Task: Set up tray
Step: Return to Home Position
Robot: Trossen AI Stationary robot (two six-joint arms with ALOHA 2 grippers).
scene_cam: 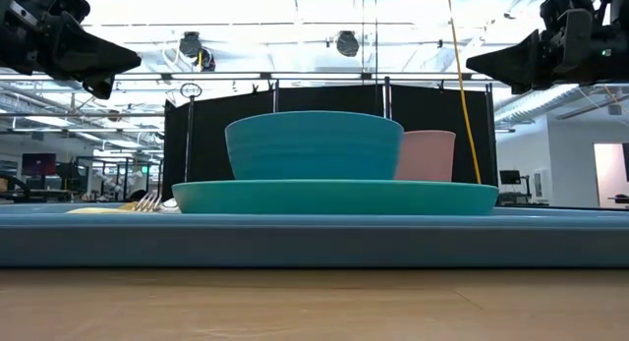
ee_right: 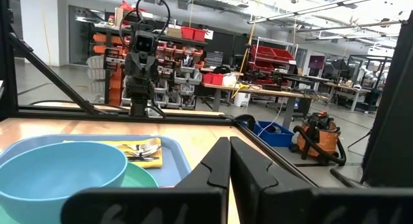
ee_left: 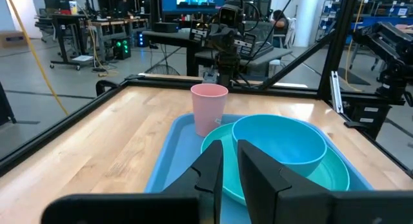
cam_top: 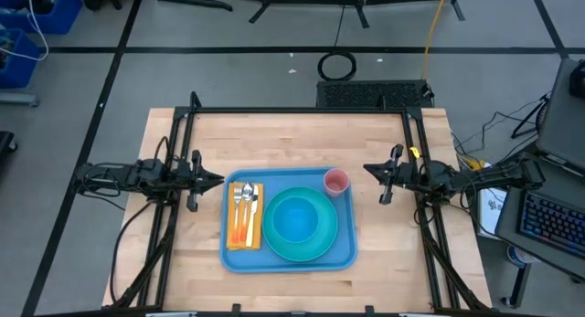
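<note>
The tray sits in the lower middle of the high view, flat on the wooden worktop. It looks all set. A round teal plate fills most of it, and a blue bowl sits on the plate. A pink cup stands in the tray's upper right corner. Down the left side lies a yellow-orange napkin with the silver cutlery on top.

The left hand is just left of the tray, by its upper left corner. Its 2 fingers are nearly together, with only a thin gap, and it grasps nothing. The right hand is on the right of the tray, near the cup but not touching it. Its 2 fingers are clenched tight together and it is empty too. In the low view both hands hang high up in the top corners, well above the dishes.

I think the setting part is done and the step now is staying at rest. Nothing on the tray seems to need a fix. Each arm is already back at its own side, clear of the tray, and should just stay still. They should keep up high so they do not bump the cup or push the tray. The right arm needs the most care, as the cup is the tallest thing near it.
</note>
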